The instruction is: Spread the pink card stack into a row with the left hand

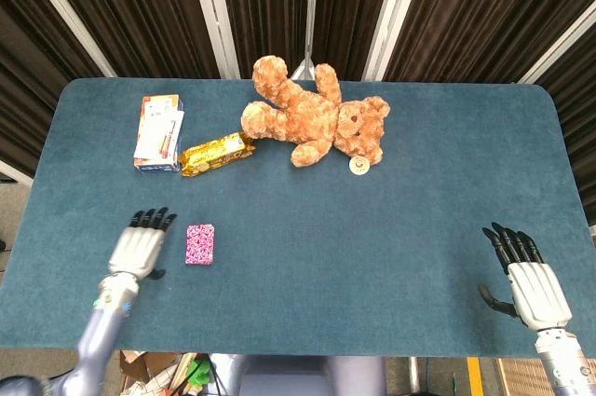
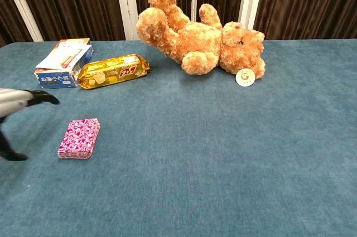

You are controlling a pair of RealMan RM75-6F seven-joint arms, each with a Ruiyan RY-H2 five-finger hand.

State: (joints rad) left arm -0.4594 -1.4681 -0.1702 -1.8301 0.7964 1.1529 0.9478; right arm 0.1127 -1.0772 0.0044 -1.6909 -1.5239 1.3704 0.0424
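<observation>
The pink card stack (image 1: 199, 243) (image 2: 79, 138) lies squared up on the blue table, left of centre and near the front. My left hand (image 1: 140, 245) (image 2: 15, 103) hovers just left of the stack with its fingers straight and apart, holding nothing. A small gap separates it from the cards. My right hand (image 1: 523, 277) is far off at the front right edge of the table, fingers spread and empty; the chest view does not show it.
A brown teddy bear (image 1: 314, 120) lies at the back centre. A gold snack packet (image 1: 216, 154) and a white and blue box (image 1: 158, 131) sit at the back left, beyond the cards. The blue table (image 1: 391, 247) spreads to the right.
</observation>
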